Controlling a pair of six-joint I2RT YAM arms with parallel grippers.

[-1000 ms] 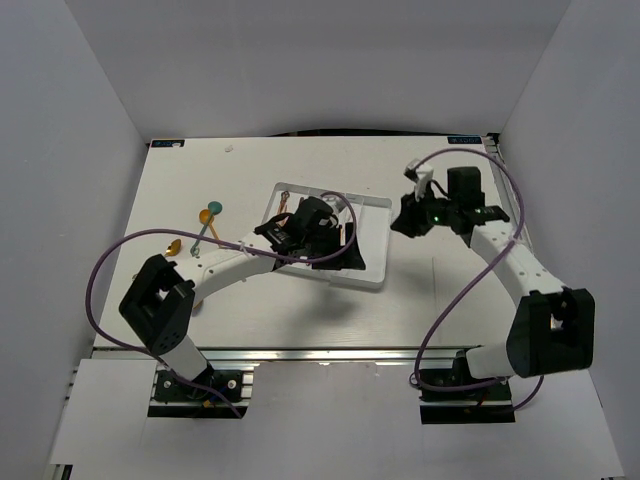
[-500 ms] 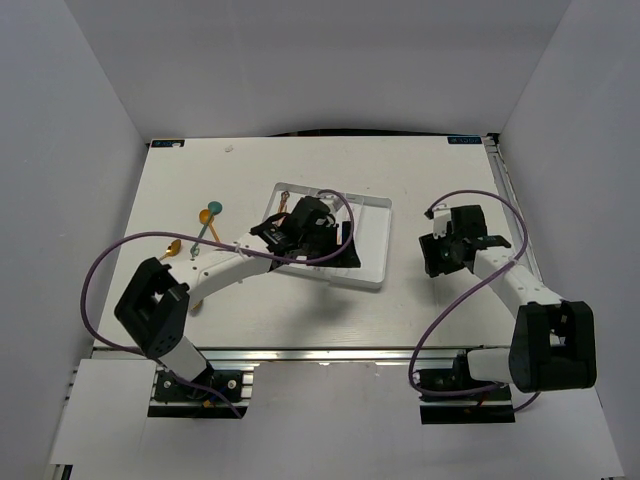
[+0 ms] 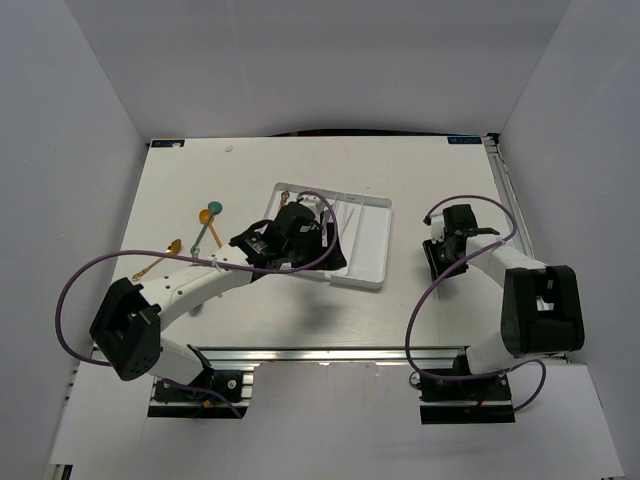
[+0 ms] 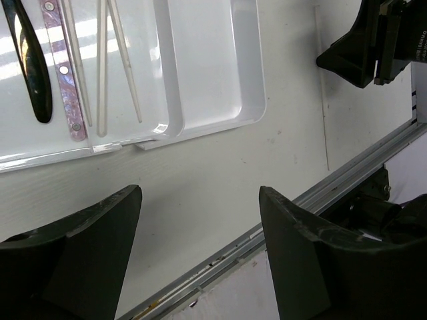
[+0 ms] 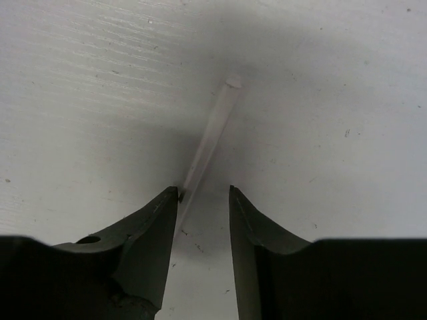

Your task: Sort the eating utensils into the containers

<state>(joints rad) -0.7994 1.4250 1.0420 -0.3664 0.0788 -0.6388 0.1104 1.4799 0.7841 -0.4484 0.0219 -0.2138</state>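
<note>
The right fingers (image 5: 203, 193) are down at the table (image 5: 333, 80), to the right of the white tray (image 4: 248, 67) in the overhead view. Seen from the right wrist, a thin pale chopstick (image 5: 212, 137) lies flat on the table. It slants from the upper middle of the frame down into the gap between the two fingertips. That gap is narrow but wider than the stick. The stick touches the inner edge of the fingertip on the left of the frame and stands clear of the other. It looks unclamped, though I cannot be sure from this angle.

The left fingers (image 4: 200, 200) hang over the table just off the near edge of the tray. They are spread wide with nothing between them, and only bare table and the metal rail along its edge show in the gap.

At the upper left of the left wrist view, a black knife (image 4: 33, 63) and an iridescent handle (image 4: 63, 73) lie side by side along the tray. Several pale chopsticks (image 4: 101, 73) lie lengthwise just to their right. I cannot tell exactly where the divider between those two groups runs.

On the left of the overhead view, a teal spoon (image 3: 215, 209) and a gold spoon (image 3: 205, 216) lie close together on the table, apart from the tray.
</note>
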